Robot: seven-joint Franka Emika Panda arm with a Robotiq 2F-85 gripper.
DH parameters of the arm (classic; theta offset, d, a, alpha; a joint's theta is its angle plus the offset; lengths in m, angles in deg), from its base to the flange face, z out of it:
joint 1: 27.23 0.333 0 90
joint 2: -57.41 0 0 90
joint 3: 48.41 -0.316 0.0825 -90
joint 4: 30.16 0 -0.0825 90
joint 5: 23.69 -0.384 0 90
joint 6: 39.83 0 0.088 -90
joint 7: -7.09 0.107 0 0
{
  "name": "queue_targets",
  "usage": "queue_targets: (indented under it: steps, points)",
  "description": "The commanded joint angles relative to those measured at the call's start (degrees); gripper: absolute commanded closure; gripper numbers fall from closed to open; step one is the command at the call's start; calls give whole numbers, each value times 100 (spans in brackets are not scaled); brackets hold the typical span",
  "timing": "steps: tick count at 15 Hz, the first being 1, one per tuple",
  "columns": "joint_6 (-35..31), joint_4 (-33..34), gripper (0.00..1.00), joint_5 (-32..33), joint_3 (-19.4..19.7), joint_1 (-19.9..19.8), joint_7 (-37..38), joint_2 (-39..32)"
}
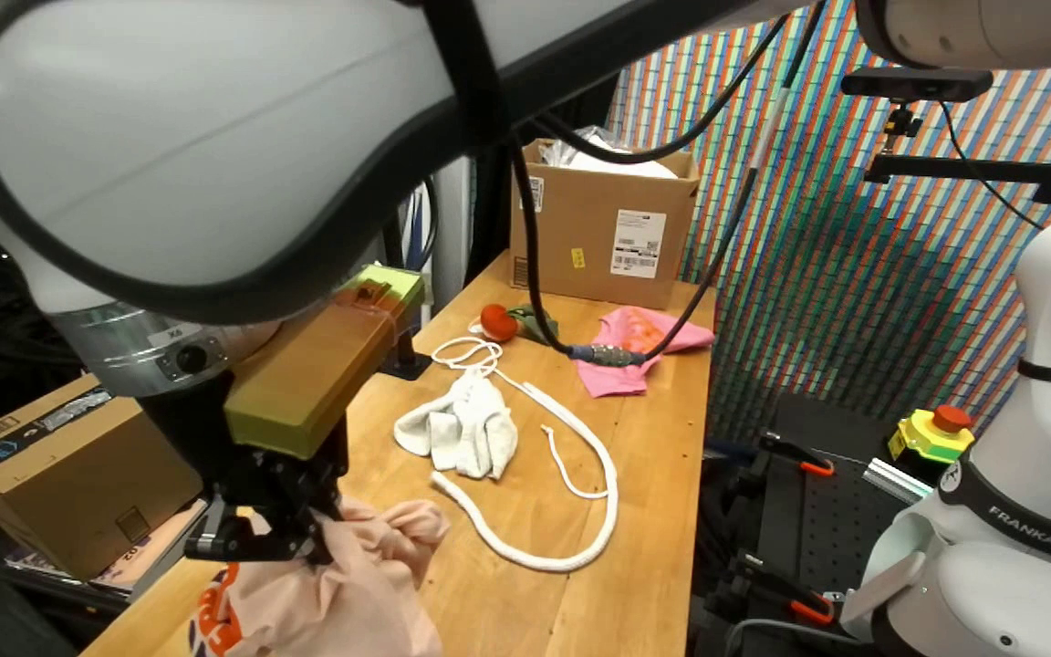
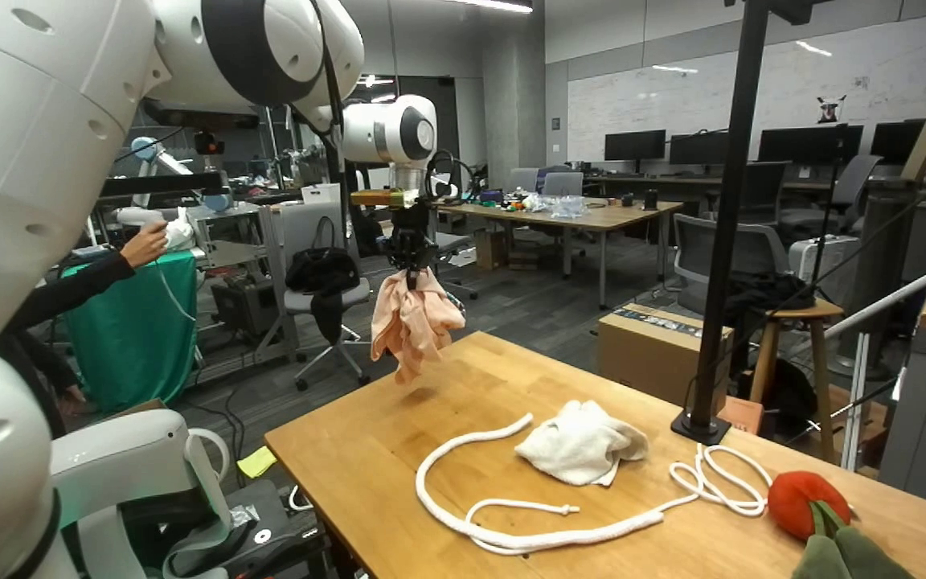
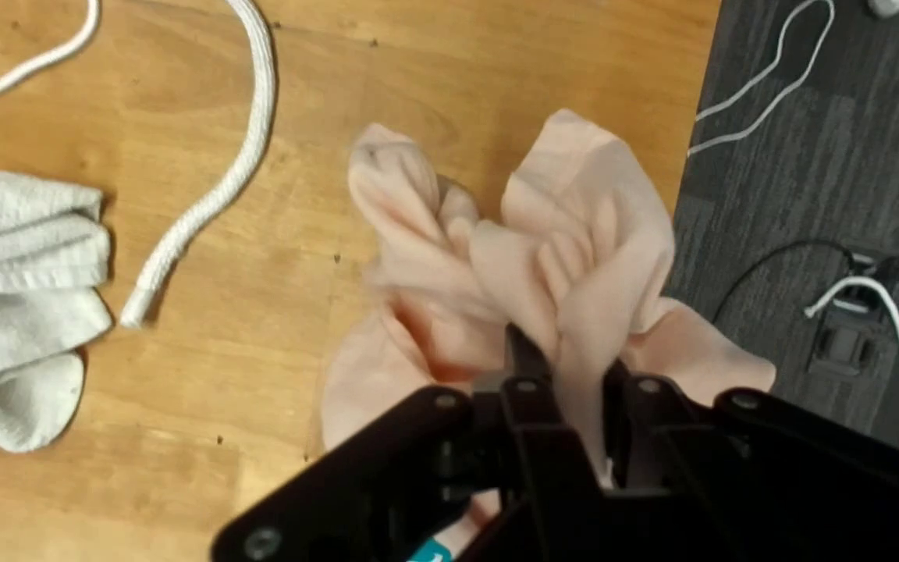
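Observation:
My gripper (image 3: 566, 351) is closed on a bunched peach cloth (image 3: 605, 203), with a fold pinched between its fingers. In both exterior views the cloth (image 2: 417, 322) hangs from the gripper (image 2: 412, 277) above a corner of the wooden table (image 2: 350, 442), its shadow on the wood below. Orange lettering shows on the cloth (image 1: 352, 593) in an exterior view; a teal tag peeks out under the jaws in the wrist view. Nearby on the table lie a crumpled off-white cloth (image 3: 28, 304) and a curved white rope (image 3: 258, 101).
A red ball-shaped object (image 2: 805, 503) with green leaf-like parts and a pink cloth (image 1: 671, 333) lie farther along the table. A cardboard box (image 1: 598, 228) stands at its end. A black post (image 2: 724, 241) rises from one edge. A person's arm (image 2: 109, 277) reaches in beyond the robot.

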Motion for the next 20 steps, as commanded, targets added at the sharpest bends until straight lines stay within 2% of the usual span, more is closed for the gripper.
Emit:
queue_targets:
  steps: [1,4,5,6,10,14,20]
  points:
    - [-1033,304,90,241,238,230,486,-301]
    - [-1958,236,89,548,523,413,925,-448]
    - [-2105,216,78,664,627,473,1024,-493]
    - [-2132,219,58,767,720,530,1093,-521]
    - [-2026,178,28,1124,1008,684,1271,-566]
    - [-1751,113,1,1209,1137,669,1433,-479]
    - [-1765,-349,0,1044,1488,341,1667,-253]
